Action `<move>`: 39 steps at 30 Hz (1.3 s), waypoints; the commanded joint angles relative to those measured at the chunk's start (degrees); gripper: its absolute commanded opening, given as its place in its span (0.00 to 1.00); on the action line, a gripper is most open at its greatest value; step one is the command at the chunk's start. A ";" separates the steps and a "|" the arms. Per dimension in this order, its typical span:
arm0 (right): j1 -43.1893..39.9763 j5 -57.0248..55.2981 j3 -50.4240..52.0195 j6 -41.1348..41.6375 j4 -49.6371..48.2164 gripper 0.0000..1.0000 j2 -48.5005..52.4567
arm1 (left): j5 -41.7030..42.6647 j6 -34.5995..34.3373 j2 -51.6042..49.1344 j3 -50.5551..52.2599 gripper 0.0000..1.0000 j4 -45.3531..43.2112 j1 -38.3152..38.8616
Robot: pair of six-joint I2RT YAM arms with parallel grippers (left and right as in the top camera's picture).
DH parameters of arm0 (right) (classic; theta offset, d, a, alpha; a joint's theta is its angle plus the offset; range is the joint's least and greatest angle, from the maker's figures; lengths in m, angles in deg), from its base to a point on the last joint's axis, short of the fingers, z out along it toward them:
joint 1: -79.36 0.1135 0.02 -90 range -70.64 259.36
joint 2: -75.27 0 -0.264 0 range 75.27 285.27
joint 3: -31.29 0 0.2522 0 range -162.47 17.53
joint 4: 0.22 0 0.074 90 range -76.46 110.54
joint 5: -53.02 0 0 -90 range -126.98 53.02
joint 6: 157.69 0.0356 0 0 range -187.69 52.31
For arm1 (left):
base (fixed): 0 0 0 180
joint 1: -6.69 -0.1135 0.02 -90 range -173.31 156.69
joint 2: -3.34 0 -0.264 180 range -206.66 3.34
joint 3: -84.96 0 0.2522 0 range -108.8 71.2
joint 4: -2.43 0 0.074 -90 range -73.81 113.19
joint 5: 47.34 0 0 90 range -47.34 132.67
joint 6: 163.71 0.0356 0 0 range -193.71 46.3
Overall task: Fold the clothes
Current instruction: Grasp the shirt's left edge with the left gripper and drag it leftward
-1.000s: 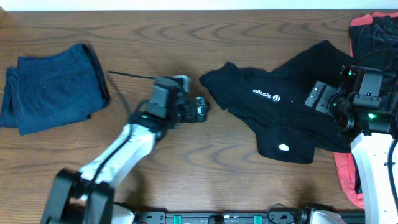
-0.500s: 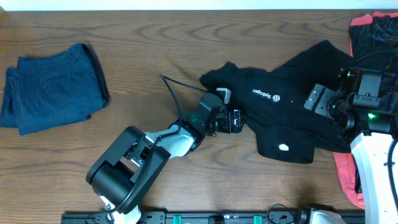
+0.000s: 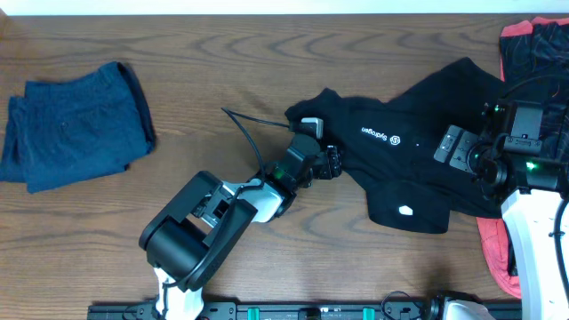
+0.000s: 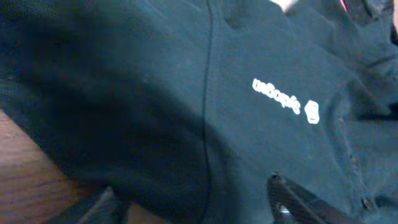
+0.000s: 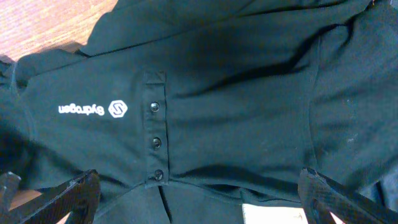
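A black polo shirt (image 3: 400,147) with a small white logo lies crumpled at the right centre of the table. It fills the left wrist view (image 4: 249,112) and the right wrist view (image 5: 236,106), where its button placket shows. My left gripper (image 3: 331,163) is open at the shirt's left edge, fingers either side of the cloth (image 4: 193,205). My right gripper (image 3: 455,145) is open over the shirt's right part, holding nothing (image 5: 199,199).
Folded navy shorts (image 3: 76,124) lie at the far left. A red and black garment (image 3: 533,40) sits at the right edge and runs down behind the right arm. A black cable (image 3: 249,133) trails from the left wrist.
My left arm has swung right from mid-table to the shirt's left edge. My right gripper has barely moved.
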 commanded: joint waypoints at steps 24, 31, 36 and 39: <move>-0.33 -0.44 -0.37 0.04 0.35 0.99 -0.48 | 2.32 11.13 13.07 -0.22 0.06 25.97 -10.64; -0.31 -0.42 -0.37 0.07 0.42 0.99 -0.48 | 0.13 16.98 22.97 -2.27 0.06 17.22 -31.41; -0.31 -0.39 -0.37 0.07 0.72 0.99 -0.48 | 6.97 14.62 22.71 -7.82 0.98 21.03 -38.93; -0.31 -0.39 -0.37 0.07 0.74 0.99 -0.48 | 14.25 14.40 22.73 -8.13 0.98 29.59 -39.28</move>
